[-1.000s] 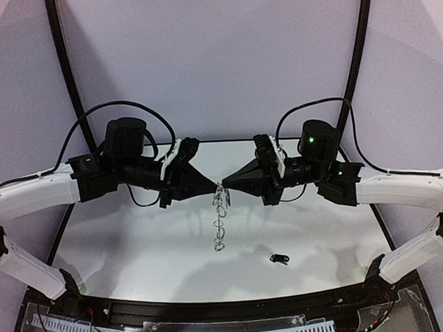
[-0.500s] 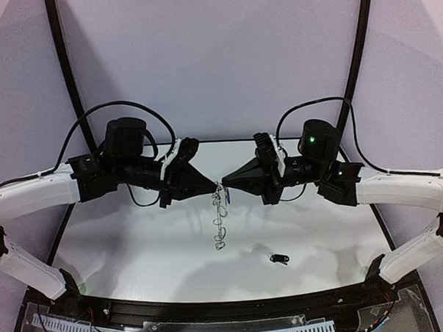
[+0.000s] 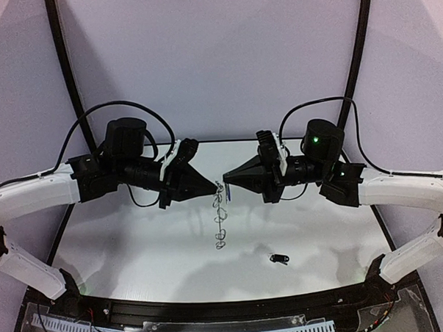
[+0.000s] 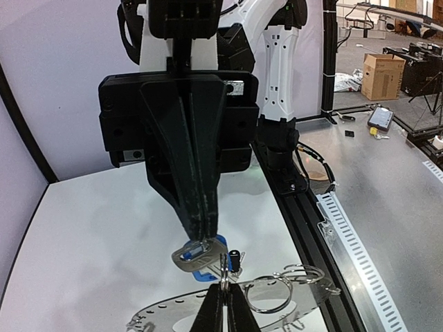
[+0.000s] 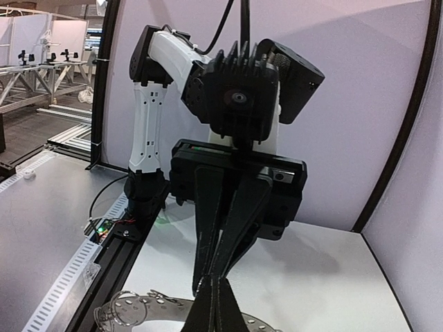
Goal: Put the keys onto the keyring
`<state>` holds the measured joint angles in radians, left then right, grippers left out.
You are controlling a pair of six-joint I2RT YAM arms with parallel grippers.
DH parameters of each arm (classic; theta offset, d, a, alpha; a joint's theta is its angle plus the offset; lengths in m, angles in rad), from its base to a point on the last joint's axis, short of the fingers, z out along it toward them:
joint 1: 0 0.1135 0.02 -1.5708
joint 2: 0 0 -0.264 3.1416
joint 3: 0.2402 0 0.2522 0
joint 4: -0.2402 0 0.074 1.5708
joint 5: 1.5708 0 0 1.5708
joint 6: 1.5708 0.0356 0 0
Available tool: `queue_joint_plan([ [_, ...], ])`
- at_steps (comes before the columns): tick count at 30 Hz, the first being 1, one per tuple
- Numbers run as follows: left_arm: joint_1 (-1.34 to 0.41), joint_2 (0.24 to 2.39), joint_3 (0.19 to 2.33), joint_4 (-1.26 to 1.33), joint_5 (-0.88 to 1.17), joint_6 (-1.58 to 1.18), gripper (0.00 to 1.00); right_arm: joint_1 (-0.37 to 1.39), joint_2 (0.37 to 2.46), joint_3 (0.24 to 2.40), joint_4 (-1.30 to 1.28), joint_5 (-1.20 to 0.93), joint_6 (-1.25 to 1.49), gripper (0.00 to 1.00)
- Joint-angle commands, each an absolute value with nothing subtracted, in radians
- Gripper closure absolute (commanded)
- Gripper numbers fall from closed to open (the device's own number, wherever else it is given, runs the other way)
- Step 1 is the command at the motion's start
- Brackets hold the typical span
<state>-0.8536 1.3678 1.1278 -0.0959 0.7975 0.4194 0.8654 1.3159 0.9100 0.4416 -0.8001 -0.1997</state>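
Both grippers meet tip to tip above the middle of the table. My left gripper [image 3: 213, 190] is shut on a thin wire loop of the keyring [image 3: 219, 219], which hangs edge-on below the tips. In the left wrist view my left gripper [image 4: 222, 299] pinches that loop, and the flat grey keyring [image 4: 166, 308] with its wire loops lies across the bottom. My right gripper [image 3: 225, 179] is shut on the blue-headed key [image 4: 203, 274] and holds it against the loop. The black-headed key [image 3: 278, 259] lies on the table to the front right. The keyring [image 5: 131, 308] also shows in the right wrist view.
The white table [image 3: 137, 243] has a black rail along its near edge [image 3: 235, 305]. Curved black posts and purple walls close in the back and sides. Cables loop above both wrists.
My right gripper has drawn slightly right and up from the left tips. The hanging keyring has turned a little and looks about as long as before. The black key has not moved.
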Motion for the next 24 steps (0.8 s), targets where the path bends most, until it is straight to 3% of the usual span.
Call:
queue_joint_plan([
  [1,-0.853,1.349,1.112,-0.072,0.818,0.43,0.99,0.873,1.31,0.917,0.456,-0.85,-0.184,1.0],
  [24,-0.853,1.346,1.109,-0.049,0.816,0.429,0.99,0.873,1.342,0.948,0.433,-0.846,-0.184,1.0],
])
